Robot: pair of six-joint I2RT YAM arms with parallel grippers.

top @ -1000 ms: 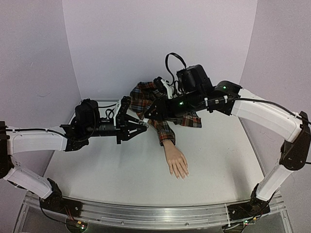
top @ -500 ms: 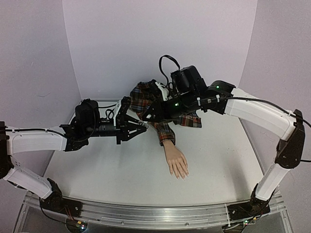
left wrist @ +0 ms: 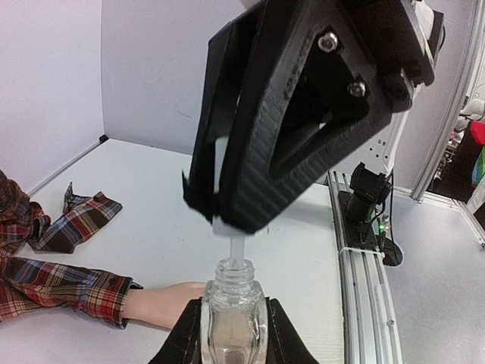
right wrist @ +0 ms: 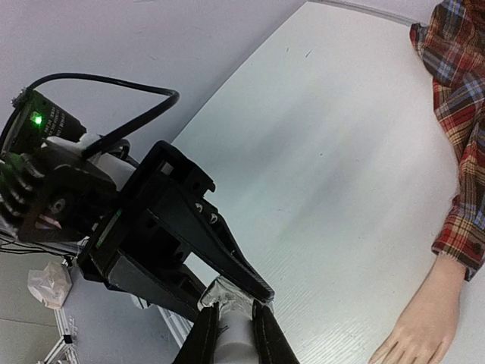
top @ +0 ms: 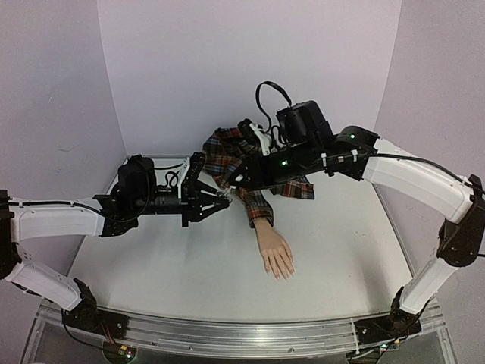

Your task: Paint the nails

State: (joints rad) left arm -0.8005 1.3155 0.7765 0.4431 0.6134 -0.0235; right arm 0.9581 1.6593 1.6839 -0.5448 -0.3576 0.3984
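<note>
The pale mannequin hand lies palm down at the table's middle, coming out of a red-blue plaid sleeve. Its nails are too small to make out. My left gripper is shut on a small clear glass bottle and holds it upright left of the sleeve. My right gripper is shut on the white brush cap right above the bottle. The white brush stem reaches down into the bottle's open neck. The hand also shows behind the bottle in the left wrist view and low in the right wrist view.
An aluminium rail runs along the table's near edge and carries both arm bases. White walls close the back and the sides. More of the plaid shirt lies bunched under my right arm.
My right arm shifted a little left and up half a second ago and is now back right. The left arm, the bottle and the mannequin hand have not moved.
</note>
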